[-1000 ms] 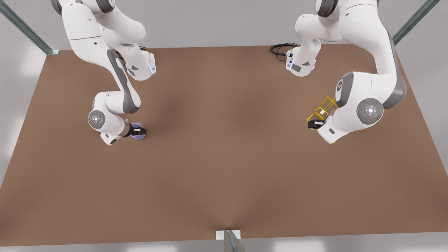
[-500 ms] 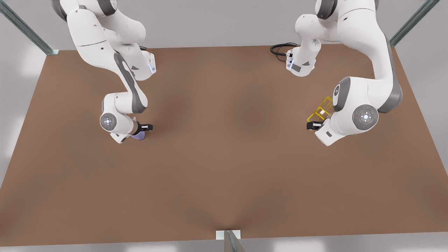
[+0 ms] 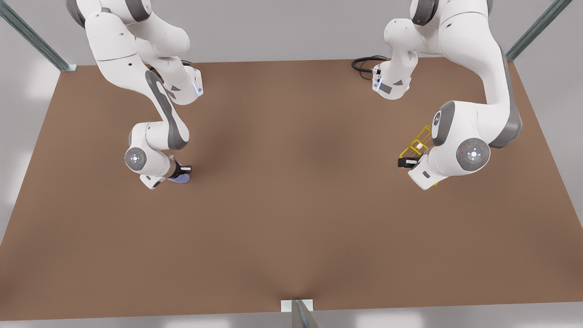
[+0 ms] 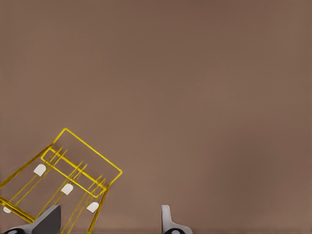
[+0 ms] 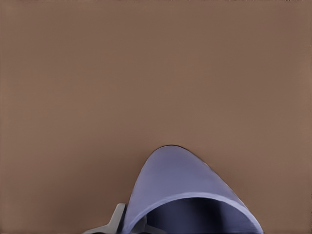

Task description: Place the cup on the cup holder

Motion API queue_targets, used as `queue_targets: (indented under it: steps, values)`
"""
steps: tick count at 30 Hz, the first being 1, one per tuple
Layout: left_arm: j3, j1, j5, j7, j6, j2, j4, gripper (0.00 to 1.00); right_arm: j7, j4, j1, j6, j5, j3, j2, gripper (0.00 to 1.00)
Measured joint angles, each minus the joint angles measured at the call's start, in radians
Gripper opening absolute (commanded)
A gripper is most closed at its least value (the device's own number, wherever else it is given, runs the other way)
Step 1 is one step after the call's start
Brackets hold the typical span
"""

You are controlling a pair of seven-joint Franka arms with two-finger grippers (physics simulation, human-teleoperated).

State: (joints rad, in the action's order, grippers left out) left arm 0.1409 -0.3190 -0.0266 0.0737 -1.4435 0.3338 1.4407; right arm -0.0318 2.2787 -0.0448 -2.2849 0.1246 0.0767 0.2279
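No writing legible. Right gripper (image 3: pixel 182 171), front view's left, has shifted slightly left since 0.5 s ago; fingers closed on the cup (image 3: pixel 178 179) at the table (image 3: pixel 291 205). Cup interior looks empty (image 5: pixel 195 214). Left gripper (image 3: pixel 406 161) spread wide beside the holder (image 3: pixel 420 142), gripping nothing, little moved.

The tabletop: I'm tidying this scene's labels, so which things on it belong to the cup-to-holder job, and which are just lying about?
Job:
cup, at the right gripper
cup holder, at the left gripper

Lying about:
black cable, coiled at the table's far edge
brown table, only the work surface
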Motion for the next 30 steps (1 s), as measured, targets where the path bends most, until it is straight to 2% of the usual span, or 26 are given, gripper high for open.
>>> queue_targets:
  steps: [4, 7, 11, 16, 23, 27, 30]
  values:
    - [-0.001, 0.000, 0.000, 0.000, 0.002, 0.003, 0.000, 1.00, -0.016, -0.047, -0.009, 0.018, 0.001, 0.002, -0.006, 0.21]
    - [-0.003, -0.001, 0.000, 0.000, 0.003, 0.006, 0.000, 1.00, -0.030, -0.155, -0.008, 0.038, 0.004, 0.009, 0.012, 0.21]
    - [-0.004, -0.003, 0.000, 0.001, 0.005, 0.006, 0.000, 1.00, 0.002, -0.514, -0.020, 0.139, 0.143, 0.056, 0.184, 0.21]
    - [-0.003, -0.004, 0.000, 0.002, 0.010, 0.005, -0.001, 1.00, -0.010, -0.793, -0.023, 0.181, 0.428, 0.119, 0.387, 0.21]
    - [-0.004, -0.005, 0.001, 0.003, 0.014, 0.009, 0.000, 1.00, -0.125, -1.132, -0.184, 0.031, 0.605, 0.213, 0.655, 0.21]
    - [-0.003, -0.009, 0.001, 0.004, 0.015, 0.015, 0.000, 1.00, -0.216, -1.319, -0.302, -0.115, 0.625, 0.316, 0.811, 0.21]
    - [-0.003, -0.009, 0.001, 0.005, 0.016, 0.016, 0.000, 1.00, -0.277, -1.391, -0.359, -0.192, 0.631, 0.375, 0.861, 0.21]
